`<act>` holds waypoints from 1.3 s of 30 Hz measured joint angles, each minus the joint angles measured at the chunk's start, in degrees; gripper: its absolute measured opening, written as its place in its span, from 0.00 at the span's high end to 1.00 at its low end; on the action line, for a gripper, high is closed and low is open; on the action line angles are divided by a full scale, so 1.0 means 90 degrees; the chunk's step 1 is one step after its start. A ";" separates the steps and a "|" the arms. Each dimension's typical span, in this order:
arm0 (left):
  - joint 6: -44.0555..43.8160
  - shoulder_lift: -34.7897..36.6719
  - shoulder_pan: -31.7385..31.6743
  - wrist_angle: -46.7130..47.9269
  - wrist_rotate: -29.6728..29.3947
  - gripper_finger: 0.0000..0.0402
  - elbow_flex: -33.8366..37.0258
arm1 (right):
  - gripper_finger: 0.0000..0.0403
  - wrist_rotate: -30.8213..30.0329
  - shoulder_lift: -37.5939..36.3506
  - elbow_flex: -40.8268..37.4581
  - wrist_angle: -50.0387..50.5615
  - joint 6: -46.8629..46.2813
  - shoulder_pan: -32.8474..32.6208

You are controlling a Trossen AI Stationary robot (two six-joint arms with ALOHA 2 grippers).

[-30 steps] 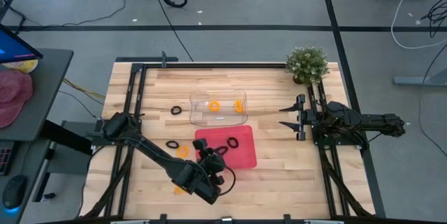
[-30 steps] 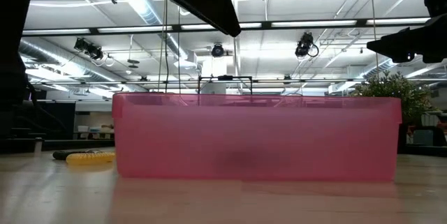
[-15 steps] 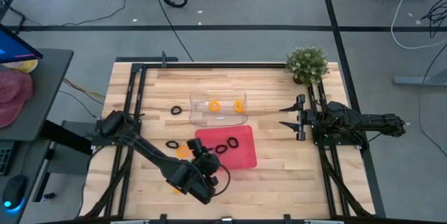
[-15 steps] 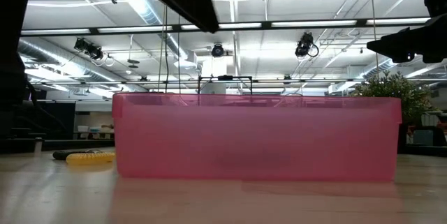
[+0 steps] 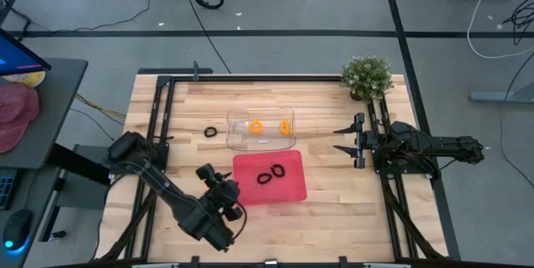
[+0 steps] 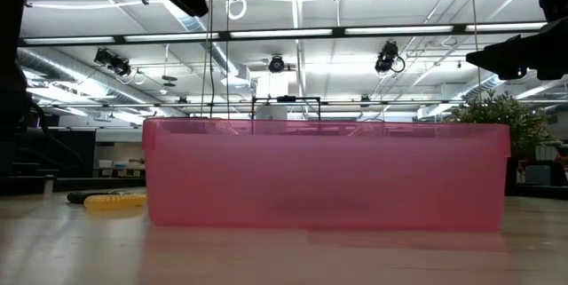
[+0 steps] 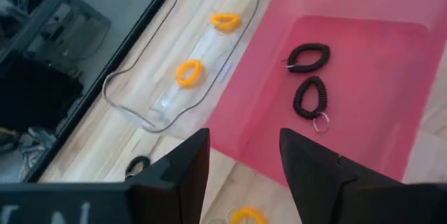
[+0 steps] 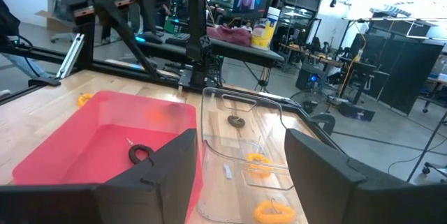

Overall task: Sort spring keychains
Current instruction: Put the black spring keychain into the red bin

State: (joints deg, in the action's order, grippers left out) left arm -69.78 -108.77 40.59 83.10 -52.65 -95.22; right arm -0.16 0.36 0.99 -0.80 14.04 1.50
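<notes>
A pink tray (image 5: 288, 186) holds two black spring keychains (image 7: 308, 57) (image 7: 309, 97). A clear tray (image 5: 238, 139) on its far side holds two orange ones (image 7: 188, 72) (image 7: 225, 21). One black keychain (image 5: 210, 132) lies on the wood left of the clear tray. An orange one (image 7: 246, 215) lies on the table just below my left gripper (image 7: 244, 172). That gripper (image 5: 229, 189) hovers open by the pink tray's left edge. My right gripper (image 5: 344, 139) waits open at the table's right side, pointing at the trays.
A potted plant (image 5: 366, 76) stands at the far right corner. Black rails (image 5: 158, 118) run along the table's left and right sides. In the low view the pink tray's near wall (image 6: 324, 174) fills the middle, and an orange keychain (image 6: 114, 201) lies to its left.
My left gripper has drawn back from above the pink tray toward the table's left edge, rising out of the low view. A second black keychain now lies in the pink tray beside the first, where the gripper stood a second ago.
</notes>
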 joint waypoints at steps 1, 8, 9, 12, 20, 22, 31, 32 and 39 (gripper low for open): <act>-0.0120 0.0015 0.0048 0.0112 0.0012 0.56 0.0000 | 0.45 -0.0002 0.0000 0.0000 0.0004 0.0000 0.0002; -0.0853 0.0182 0.0287 0.0359 -0.0166 0.56 0.0000 | 0.45 0.0000 0.0000 0.0000 0.0005 0.0000 0.0000; -0.0944 0.0182 0.0309 0.0428 -0.0166 0.56 0.0000 | 0.45 -0.0002 0.0000 0.0000 0.0005 0.0000 0.0000; -0.1246 0.0188 0.0309 0.0667 -0.0182 0.56 0.0051 | 0.45 -0.0002 0.0000 0.0000 0.0003 0.0000 0.0000; -0.1883 0.0724 0.0064 0.0325 -0.0251 0.56 0.1476 | 0.45 -0.0002 0.0000 0.0000 0.0005 0.0000 0.0000; -0.1830 0.1070 -0.0012 -0.0263 -0.0190 0.56 0.1968 | 0.45 0.0000 0.0000 0.0000 0.0002 0.0000 0.0002; -0.0237 0.2794 -0.0030 -0.4231 0.1439 0.56 0.4095 | 0.45 0.0000 0.0000 0.0000 0.0002 0.0000 0.0000; -0.0031 0.2881 -0.0028 -0.4651 0.1583 0.56 0.4259 | 0.45 -0.0002 0.0000 0.0000 0.0004 0.0000 0.0002; -0.0169 0.3014 -0.0217 -0.5358 0.2567 0.56 0.4585 | 0.45 -0.0002 0.0000 0.0000 0.0000 0.0000 0.0002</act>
State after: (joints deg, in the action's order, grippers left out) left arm -71.30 -81.64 38.64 34.88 -29.55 -53.95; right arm -0.18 0.36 0.99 -0.80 14.04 1.52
